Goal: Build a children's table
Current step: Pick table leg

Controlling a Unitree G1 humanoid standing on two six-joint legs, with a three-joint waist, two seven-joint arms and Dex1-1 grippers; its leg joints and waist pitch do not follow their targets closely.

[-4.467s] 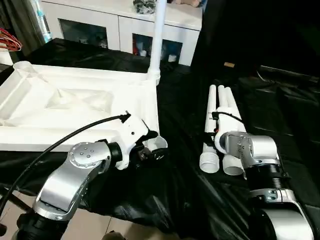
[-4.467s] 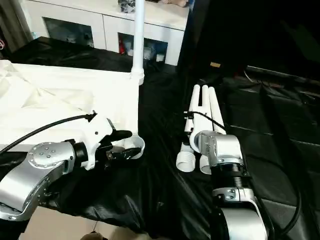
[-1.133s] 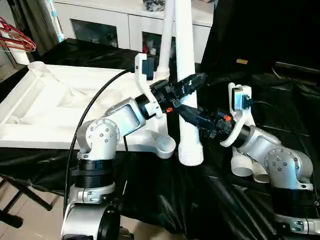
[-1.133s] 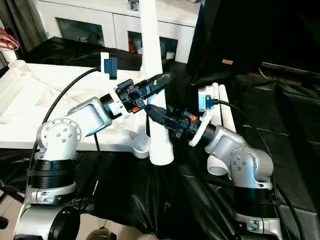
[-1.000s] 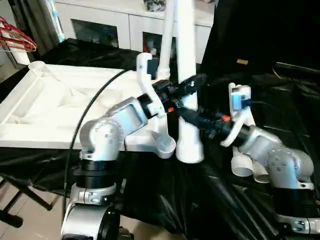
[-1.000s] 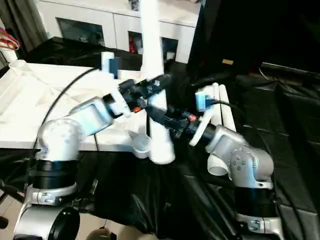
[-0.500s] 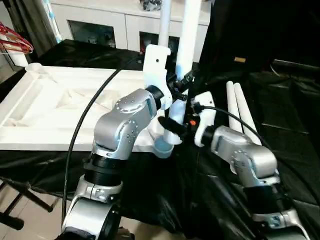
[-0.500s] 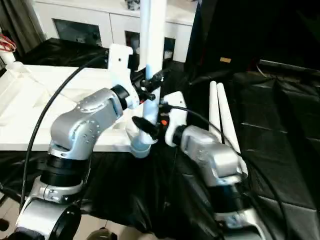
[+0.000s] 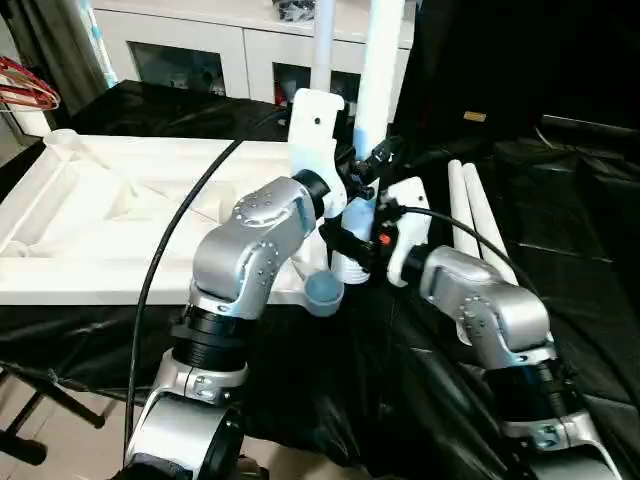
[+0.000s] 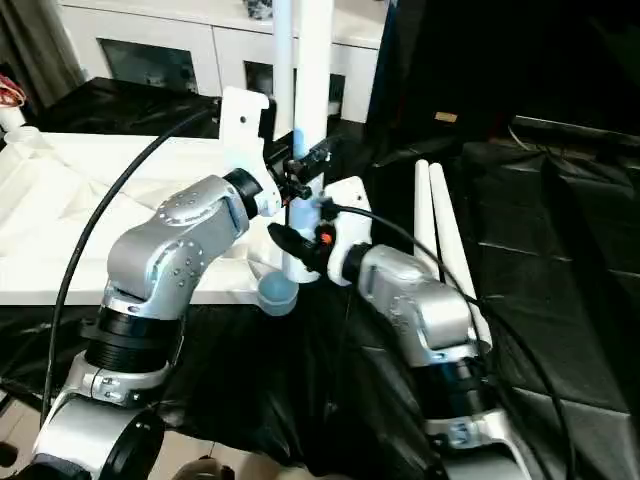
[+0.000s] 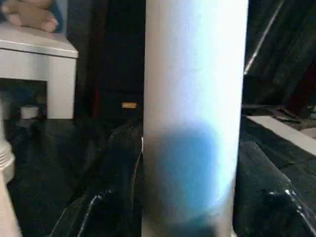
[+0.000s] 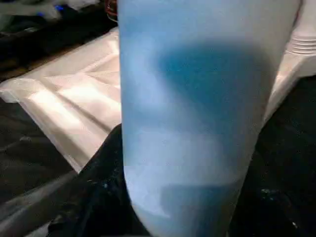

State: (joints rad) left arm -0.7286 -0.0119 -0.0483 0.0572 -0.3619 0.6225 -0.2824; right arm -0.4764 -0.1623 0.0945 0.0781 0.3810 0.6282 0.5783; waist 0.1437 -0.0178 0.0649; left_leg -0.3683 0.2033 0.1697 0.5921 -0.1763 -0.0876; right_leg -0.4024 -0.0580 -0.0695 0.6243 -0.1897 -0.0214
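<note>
The white tabletop (image 9: 120,200) lies ribbed side up on the black cloth. One white leg (image 9: 323,40) stands in its far right corner socket. A second leg (image 9: 378,70) is held upright just beyond the near right corner socket (image 9: 322,292), which faces up with nothing in it. My left gripper (image 9: 372,162) is half open around this leg higher up. My right gripper (image 9: 345,243) is shut on it near its lower end, which shows just below the fingers. Both wrist views look at the leg (image 11: 195,113) from very close. Two more legs (image 9: 475,220) lie to the right.
A white cabinet with glass doors (image 9: 200,55) stands behind the table. Black cloth (image 9: 560,230) covers the surface to the right and hangs over the front edge. A black cable (image 9: 165,270) loops from my left arm across the tabletop's near rim.
Over the last seconds a leg left the pile of three and both grippers carried it upright to the left, to the near right corner. In the last half second it barely shifted.
</note>
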